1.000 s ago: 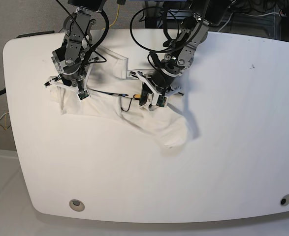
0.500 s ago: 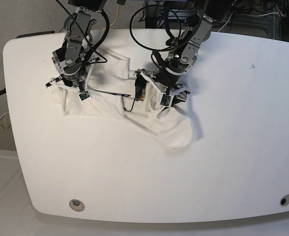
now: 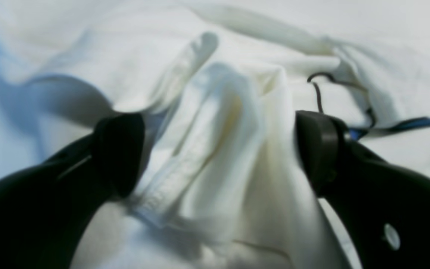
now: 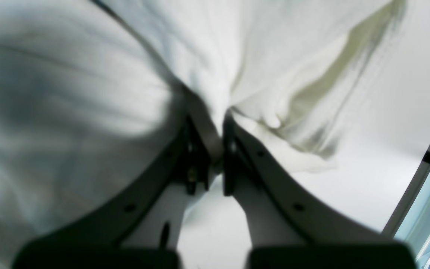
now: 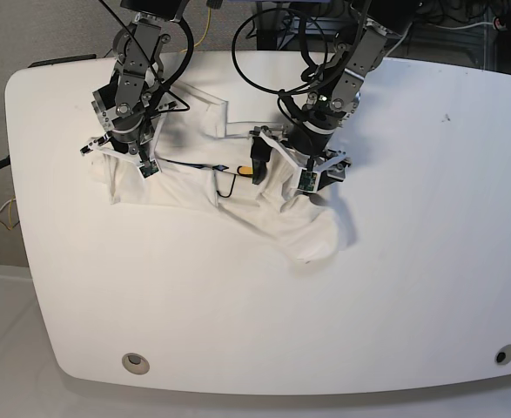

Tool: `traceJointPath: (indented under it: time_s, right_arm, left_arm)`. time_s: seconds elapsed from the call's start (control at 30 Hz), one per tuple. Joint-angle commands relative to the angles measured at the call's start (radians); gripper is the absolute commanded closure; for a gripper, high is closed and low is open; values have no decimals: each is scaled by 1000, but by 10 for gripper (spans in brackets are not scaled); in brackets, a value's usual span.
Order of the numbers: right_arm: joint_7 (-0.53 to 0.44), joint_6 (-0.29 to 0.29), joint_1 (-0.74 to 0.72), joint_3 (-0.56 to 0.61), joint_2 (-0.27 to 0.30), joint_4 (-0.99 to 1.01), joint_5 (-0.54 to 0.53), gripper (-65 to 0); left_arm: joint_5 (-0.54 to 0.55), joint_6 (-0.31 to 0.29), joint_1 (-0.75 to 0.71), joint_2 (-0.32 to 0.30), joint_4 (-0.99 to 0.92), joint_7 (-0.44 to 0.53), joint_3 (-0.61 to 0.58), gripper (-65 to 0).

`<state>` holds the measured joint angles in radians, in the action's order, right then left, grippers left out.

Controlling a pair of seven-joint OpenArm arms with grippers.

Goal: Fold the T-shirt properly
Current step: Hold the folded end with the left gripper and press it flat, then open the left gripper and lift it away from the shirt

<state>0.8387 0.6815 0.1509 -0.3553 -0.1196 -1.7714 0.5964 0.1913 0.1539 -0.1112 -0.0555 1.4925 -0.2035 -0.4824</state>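
Here the large white cotton T-shirt [image 5: 238, 205] lies bunched across the upper left of the white rounded tabletop [image 5: 412, 261]. The right hand [image 4: 215, 149] pinches its edge; the left hand [image 3: 218, 149] gapes over a ridge. Regrasping a flat hem seems wise.

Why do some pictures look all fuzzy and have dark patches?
Left wrist view: the open left gripper sits so close that its black fingers blur; the T-shirt folds are soft too, with a bluish shadow. Right wrist view: the near cloth and fingers are blurred, grey shadow at left. Base view: sharp, soft shadow beside the shirt.
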Motion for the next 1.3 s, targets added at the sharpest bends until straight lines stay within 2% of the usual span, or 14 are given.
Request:
traceJointPath:
  time_s: [0.0, 0.5, 0.77, 1.0, 1.27]
  right_arm:
    - [31, 17, 5, -1, -1, 2, 4, 0]
    - [31, 17, 6, -1, -4, 2, 4, 0]
    - [31, 17, 6, -1, -4, 2, 7, 0]
    - [31, 17, 3, -1, -4, 2, 9, 0]
    - [31, 17, 5, -1, -4, 2, 3, 0]
  left_arm:
    - [-5, -4, 12, 10, 50, 3, -2, -549]
    - [-5, -4, 34, 61, 208, -115, -2, -550]
    - [-5, -4, 35, 55, 265, -170, 4, -550]
    - [-5, -4, 31, 1, 267, -179, 24, -550]
    - [-3, -4, -8, -65, 276, -175, 107, -550]
